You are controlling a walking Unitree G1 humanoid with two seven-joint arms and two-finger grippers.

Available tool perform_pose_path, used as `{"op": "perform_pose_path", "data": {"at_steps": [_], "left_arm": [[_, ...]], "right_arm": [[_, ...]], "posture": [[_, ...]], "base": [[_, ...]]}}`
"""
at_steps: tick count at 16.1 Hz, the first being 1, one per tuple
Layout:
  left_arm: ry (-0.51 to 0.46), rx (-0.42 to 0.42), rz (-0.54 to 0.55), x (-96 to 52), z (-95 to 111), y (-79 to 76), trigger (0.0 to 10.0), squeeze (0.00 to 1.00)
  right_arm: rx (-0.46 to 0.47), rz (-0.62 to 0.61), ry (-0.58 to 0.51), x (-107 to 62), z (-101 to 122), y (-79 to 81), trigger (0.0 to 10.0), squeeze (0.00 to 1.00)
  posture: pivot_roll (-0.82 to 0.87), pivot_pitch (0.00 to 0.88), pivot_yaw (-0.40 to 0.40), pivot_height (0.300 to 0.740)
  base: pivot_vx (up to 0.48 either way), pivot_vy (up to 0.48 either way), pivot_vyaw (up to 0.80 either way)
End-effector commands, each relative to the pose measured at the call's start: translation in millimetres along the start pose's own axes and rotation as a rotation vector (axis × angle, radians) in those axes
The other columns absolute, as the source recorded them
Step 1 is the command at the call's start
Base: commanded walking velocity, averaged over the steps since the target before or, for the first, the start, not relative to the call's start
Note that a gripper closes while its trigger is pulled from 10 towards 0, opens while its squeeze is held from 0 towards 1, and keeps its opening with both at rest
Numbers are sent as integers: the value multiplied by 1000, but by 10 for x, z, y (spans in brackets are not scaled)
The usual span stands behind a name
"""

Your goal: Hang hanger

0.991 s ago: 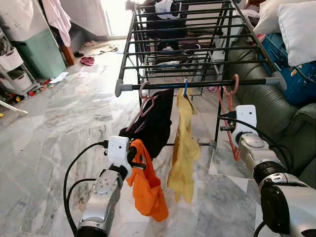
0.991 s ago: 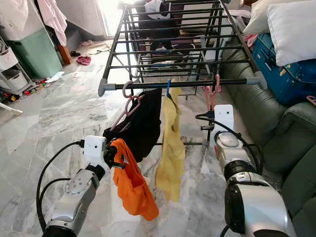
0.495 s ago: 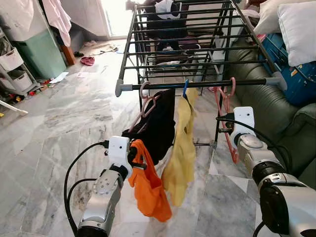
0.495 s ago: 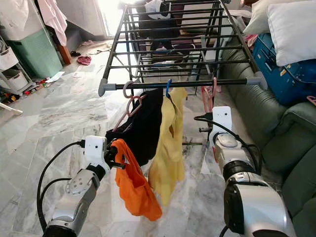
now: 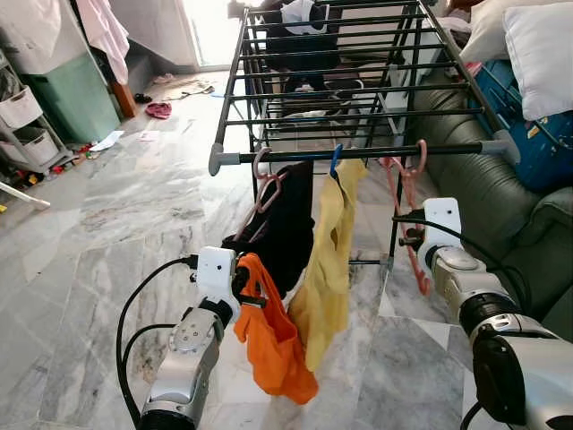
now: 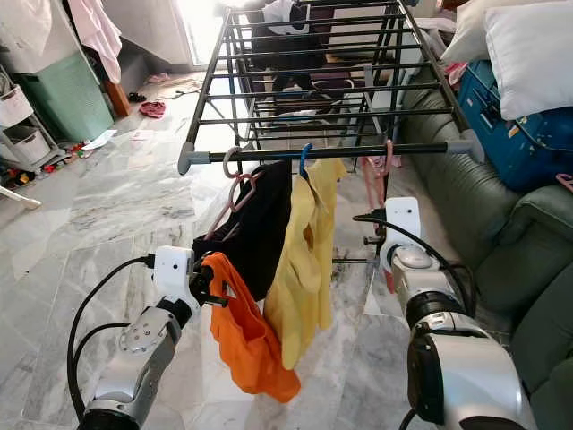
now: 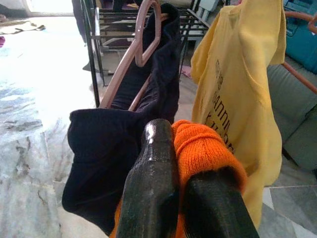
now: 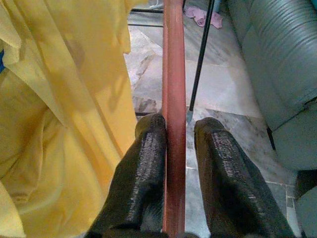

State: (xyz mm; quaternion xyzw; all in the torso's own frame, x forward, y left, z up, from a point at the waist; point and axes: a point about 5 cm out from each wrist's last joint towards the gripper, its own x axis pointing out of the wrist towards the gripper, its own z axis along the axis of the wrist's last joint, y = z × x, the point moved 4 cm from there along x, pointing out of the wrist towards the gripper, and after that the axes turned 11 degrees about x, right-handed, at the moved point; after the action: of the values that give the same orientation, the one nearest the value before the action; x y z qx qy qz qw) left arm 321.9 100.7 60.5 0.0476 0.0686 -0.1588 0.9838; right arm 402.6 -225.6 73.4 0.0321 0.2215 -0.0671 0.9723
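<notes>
Salmon-pink hanger [image 5: 410,210] hangs with its hook over the front rail of the black drying rack [image 5: 358,152], near the rail's right end, its body dangling below. The right gripper [image 8: 171,136] is open around it: the wrist view shows the two black fingers [image 8: 143,168] on either side of the hanger's reddish bar, jaws not closed on it. Just to the left of that hanger on the same rail, a yellow T-shirt [image 5: 329,260] hangs from a blue hook [image 5: 335,161], and farther left a black garment [image 5: 282,224] hangs on a dusty-pink hanger [image 5: 264,184]. The left gripper [image 7: 181,163] is lower and nearer the robot, in front of the black garment; its fingers are closed together on an orange cloth [image 5: 273,345], which droops below it. A green sofa [image 5: 501,206] stands to the right of the rack, with white pillows [image 5: 537,45] and a blue case [image 5: 533,125] on it. The floor [image 5: 116,224] is grey marble.
</notes>
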Motion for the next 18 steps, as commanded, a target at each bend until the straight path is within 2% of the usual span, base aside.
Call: {"op": "perform_pose_path", "data": {"at_steps": [1,2,3,4,5,7,8,9,18], "left_arm": [[-7,8,0,2,36,8,10000,0],[-5,9,-2,-8,30,6,10000,0],[-4,9,-3,-20,26,5,10000,0],[-2,8,-4,-34,21,3,10000,0],[2,8,-4,-48,12,3,10000,0],[12,10,-4,-85,-19,5,10000,0],[16,11,-4,-102,-32,6,10000,0],[20,12,-3,-117,-39,10,10000,0],[34,23,-11,-124,-31,23,10000,0]], "right_arm": [[-9,-1,14,2,2,1,10000,1000],[-13,2,16,3,13,0,10000,1000],[-17,5,16,4,26,1,10000,957],[-21,9,18,4,34,3,10000,204],[-26,16,20,5,37,13,10000,0],[-39,21,20,6,53,22,10000,0],[-42,20,18,7,71,19,8824,0],[-48,19,12,7,101,12,0,0],[-66,-1,12,3,91,-45,0,0]], "posture": [[-66,0,74,740],[-63,0,74,740],[-60,0,75,740],[-57,0,73,740],[-55,0,73,740],[-46,0,73,740],[-42,0,73,740],[-36,0,73,740],[-28,0,81,740]], "base": [[0,0,0],[0,0,0],[0,0,0],[0,0,0],[0,0,0],[0,0,0],[0,0,0],[0,0,0],[0,0,0]]}}
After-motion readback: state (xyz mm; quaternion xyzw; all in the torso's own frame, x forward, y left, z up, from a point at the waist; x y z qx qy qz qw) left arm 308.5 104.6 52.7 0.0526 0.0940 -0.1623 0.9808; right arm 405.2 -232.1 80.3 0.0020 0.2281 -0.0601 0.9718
